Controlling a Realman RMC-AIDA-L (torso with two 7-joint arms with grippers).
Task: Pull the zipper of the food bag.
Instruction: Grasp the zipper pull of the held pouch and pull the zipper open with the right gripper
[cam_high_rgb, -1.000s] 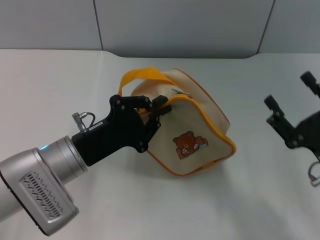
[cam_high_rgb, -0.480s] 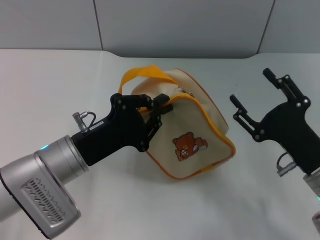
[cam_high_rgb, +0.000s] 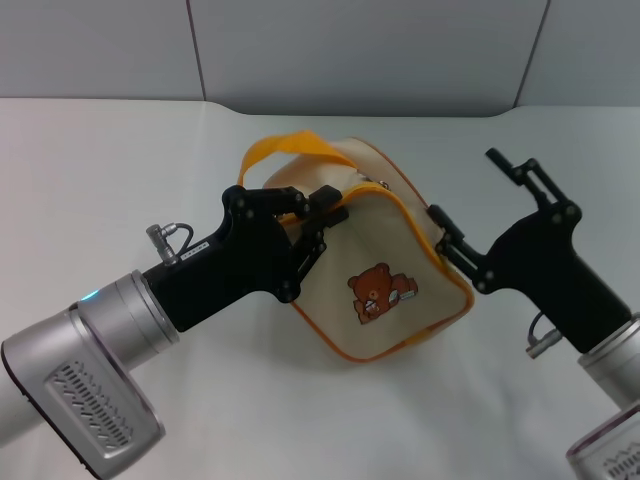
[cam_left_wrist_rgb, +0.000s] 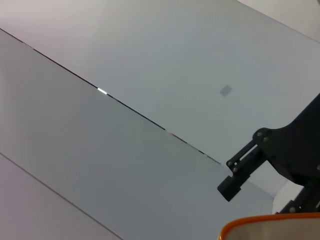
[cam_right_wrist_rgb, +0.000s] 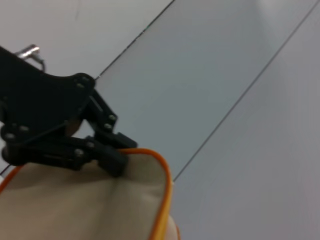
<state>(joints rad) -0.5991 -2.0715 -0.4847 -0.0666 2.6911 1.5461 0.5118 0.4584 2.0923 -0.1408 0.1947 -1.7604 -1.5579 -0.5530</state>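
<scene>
The beige food bag with a brown bear print lies tilted on the white table, its yellow-orange loop handle at the back. The zipper's small metallic pull tab sits on the bag's top, on the yellow-orange zip band. My left gripper is shut on the bag's upper left edge; the right wrist view also shows it pinching the bag. My right gripper is open beside the bag's right side, its lower fingertip close to the orange piping. One of its fingers shows in the left wrist view above the bag's rim.
The white table stretches around the bag on all sides. A grey panelled wall stands behind the table's back edge.
My right arm has swung left from the right edge of the view to the bag's right side, fingers staying open. The left gripper has kept its hold on the bag.
</scene>
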